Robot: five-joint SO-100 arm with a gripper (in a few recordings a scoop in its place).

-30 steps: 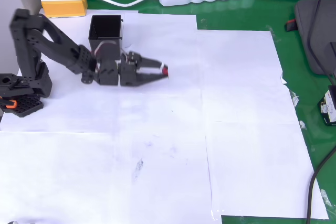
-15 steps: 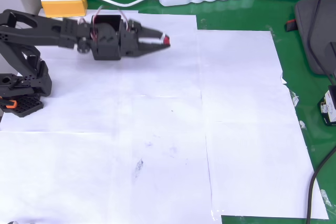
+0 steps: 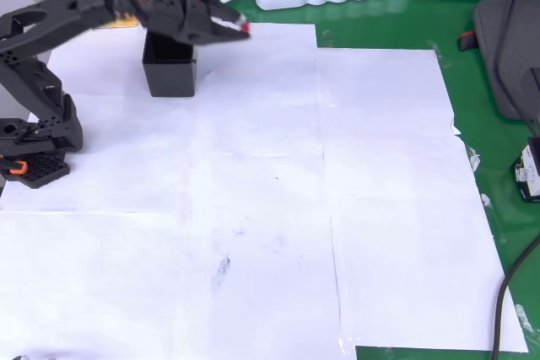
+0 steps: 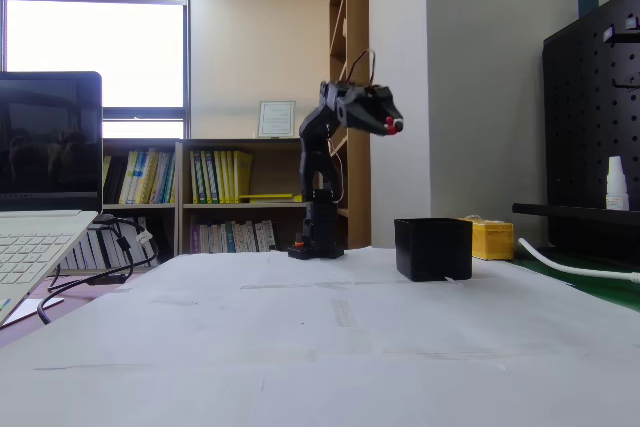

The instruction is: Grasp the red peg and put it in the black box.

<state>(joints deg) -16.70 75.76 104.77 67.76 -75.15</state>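
Red peg (image 3: 245, 29) sits pinched in the closed tool (image 3: 240, 28), raised above the black box (image 3: 170, 73).

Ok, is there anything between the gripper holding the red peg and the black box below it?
Nothing. In the fixed view the gripper, shut on the red peg, hangs high above the black box with only open air between.

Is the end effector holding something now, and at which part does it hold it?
Yes: the end effector holds the red peg at its fingertips, raised in the air. Which part of the peg is pinched cannot be told.
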